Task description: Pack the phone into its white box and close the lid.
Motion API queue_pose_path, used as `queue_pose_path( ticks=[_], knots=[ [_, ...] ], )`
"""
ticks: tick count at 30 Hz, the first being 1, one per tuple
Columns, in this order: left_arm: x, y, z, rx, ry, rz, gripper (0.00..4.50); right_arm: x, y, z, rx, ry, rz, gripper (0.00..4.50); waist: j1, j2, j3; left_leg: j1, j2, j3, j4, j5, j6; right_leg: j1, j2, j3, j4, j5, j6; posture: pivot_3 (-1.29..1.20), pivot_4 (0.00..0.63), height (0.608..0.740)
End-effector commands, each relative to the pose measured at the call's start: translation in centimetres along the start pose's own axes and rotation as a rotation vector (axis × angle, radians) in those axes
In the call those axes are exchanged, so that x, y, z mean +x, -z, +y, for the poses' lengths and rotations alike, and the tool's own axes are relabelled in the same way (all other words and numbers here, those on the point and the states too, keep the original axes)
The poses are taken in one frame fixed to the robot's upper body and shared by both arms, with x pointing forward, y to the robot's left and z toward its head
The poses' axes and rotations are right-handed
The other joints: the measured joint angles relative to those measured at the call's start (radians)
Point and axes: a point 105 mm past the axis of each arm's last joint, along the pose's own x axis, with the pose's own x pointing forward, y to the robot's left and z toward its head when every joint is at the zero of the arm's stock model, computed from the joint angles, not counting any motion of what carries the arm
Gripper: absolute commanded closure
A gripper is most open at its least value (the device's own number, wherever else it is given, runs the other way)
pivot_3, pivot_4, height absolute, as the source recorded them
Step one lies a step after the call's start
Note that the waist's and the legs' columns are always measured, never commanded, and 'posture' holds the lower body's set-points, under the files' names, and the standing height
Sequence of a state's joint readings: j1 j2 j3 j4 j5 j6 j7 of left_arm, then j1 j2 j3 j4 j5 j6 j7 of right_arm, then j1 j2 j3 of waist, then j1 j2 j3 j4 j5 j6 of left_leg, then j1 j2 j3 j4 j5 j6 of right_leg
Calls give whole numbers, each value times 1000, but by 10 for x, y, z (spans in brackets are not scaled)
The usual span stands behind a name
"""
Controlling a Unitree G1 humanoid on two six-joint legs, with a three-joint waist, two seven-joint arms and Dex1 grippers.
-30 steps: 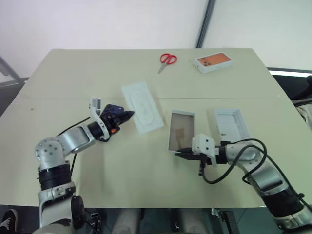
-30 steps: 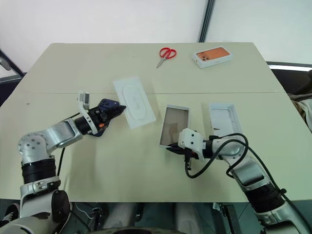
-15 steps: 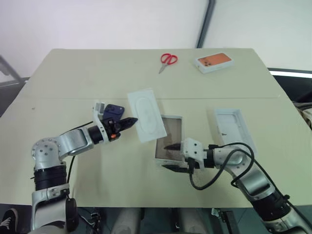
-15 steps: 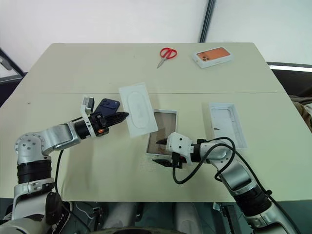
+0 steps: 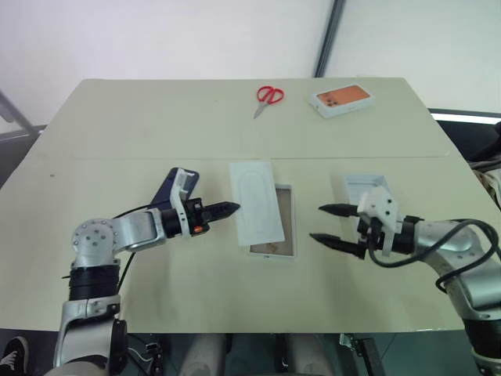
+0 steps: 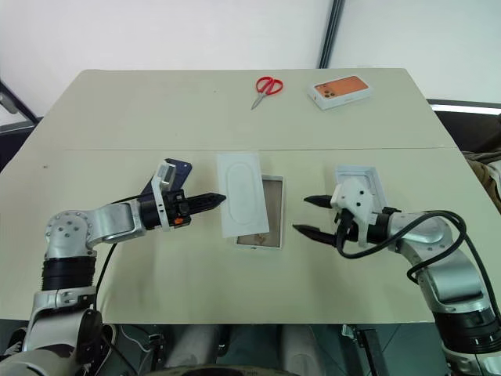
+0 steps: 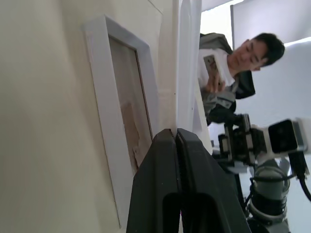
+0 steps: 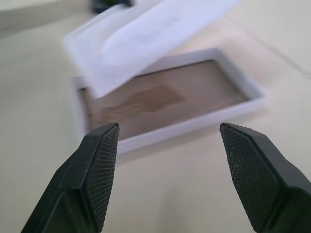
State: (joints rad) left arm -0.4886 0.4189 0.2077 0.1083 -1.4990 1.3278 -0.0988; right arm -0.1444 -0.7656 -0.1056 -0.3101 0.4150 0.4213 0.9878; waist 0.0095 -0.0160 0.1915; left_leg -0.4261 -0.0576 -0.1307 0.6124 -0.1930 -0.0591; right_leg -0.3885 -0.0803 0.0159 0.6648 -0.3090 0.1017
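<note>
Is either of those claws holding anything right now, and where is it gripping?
The left claw is shut on the flat white insert card, pinching its near long edge and holding it over the white box. The right claw is open and empty.

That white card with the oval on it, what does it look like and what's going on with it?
The insert card is a flat white rectangle, like thin cardboard or plastic, with a raised oval outline. The left claw, shut, pinches its edge. It is held tilted, its far part over the left side of the white box, whose brownish floor shows beside it.
</note>
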Motion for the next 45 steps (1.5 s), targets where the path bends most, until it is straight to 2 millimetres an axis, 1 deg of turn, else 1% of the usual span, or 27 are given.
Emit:
queue_pose_path(
  ticks=[1,5,8,13,18,24,27,31,35,43,45],
  knots=[
    [8,5,1,11,0,45,4500,1,-8,-5,-45,35,-39,1049,1,0,0,0,0,0,0,0,0,0,0,0,0,0,0,0,150,740],
    [15,6,9,21,-31,71,4500,6,-7,0,-51,36,-48,1049,1,0,0,0,0,-1,-1,0,0,-1,1,0,0,0,1,0,150,740],
    [18,7,10,29,-25,92,4500,7,-5,1,-59,38,-47,1049,0,0,0,0,0,0,-1,0,0,-1,1,0,0,0,1,0,150,740],
    [29,10,10,31,-3,123,4500,10,-3,3,-64,37,-50,1049,1,0,0,0,0,0,-1,0,0,0,1,0,0,0,1,0,150,740],
    [35,9,8,51,8,139,4500,13,-3,2,-73,38,-52,1049,0,0,0,0,0,0,-1,0,0,-1,2,0,0,0,1,0,150,740],
    [35,6,9,55,8,144,4500,14,-1,2,-79,42,-52,1049,-2,0,0,0,0,0,-1,0,0,-1,2,0,0,1,1,0,150,740],
    [34,4,11,55,4,133,3535,14,1,2,-82,41,-48,993,-2,0,0,0,0,0,-1,0,0,-1,2,0,0,1,2,0,150,740],
    [32,3,11,69,-1,134,1605,15,2,2,-83,42,-47,993,-1,0,0,0,0,0,0,0,0,1,2,0,1,1,2,0,150,740],
    [31,2,11,86,-8,129,1605,17,2,1,-83,40,-50,993,-1,0,0,1,0,0,1,0,0,1,2,0,1,1,2,0,150,740],
    [26,-19,-5,135,18,82,1605,23,-1,-1,-89,36,-61,993,-1,0,0,0,0,0,0,0,0,0,2,0,1,1,2,0,150,740],
    [26,-21,-14,157,42,84,1605,26,-3,0,-94,29,-68,993,-1,0,0,0,0,-1,0,0,0,0,2,-1,1,1,3,0,150,740]
  ],
)
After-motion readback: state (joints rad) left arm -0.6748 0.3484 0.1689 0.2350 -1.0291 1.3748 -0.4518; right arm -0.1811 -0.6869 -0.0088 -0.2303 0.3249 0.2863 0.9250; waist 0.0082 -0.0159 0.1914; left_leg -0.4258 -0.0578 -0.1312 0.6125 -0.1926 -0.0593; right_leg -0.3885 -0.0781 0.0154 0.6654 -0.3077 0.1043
